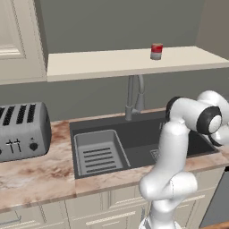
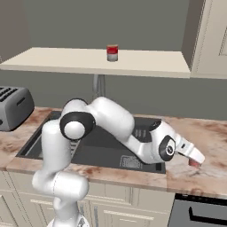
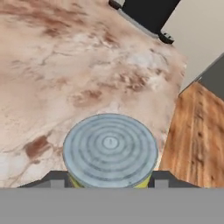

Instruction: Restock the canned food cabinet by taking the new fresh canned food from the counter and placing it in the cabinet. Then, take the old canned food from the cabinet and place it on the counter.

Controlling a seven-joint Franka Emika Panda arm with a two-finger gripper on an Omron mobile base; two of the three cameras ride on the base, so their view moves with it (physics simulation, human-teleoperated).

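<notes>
The new fresh canned food (image 1: pixel 156 51) (image 2: pixel 112 53), red with a white lower band, stands upright on the shelf of the canned food cabinet (image 1: pixel 98 62) (image 2: pixel 66 60). My gripper (image 2: pixel 193 158) (image 3: pixel 110 179) is low over the counter (image 2: pixel 208 133) (image 3: pixel 65 65), right of the sink and near the front edge. It is shut on the old canned food (image 3: pixel 110 148) (image 2: pixel 194 163). That can shows its ridged grey top, with slivers of yellowish-green label beside each finger. It is upright at counter level; whether it touches the stone I cannot tell.
A dark sink (image 1: pixel 134 143) (image 2: pixel 102 146) with a faucet (image 1: pixel 133 96) and a grey rack (image 1: pixel 98 154) lies left of the gripper. A silver toaster (image 1: pixel 22 129) (image 2: pixel 13 106) stands at the far left. Wooden floor (image 3: pixel 197 131) lies past the counter edge, by a dark appliance (image 2: pixel 199 213).
</notes>
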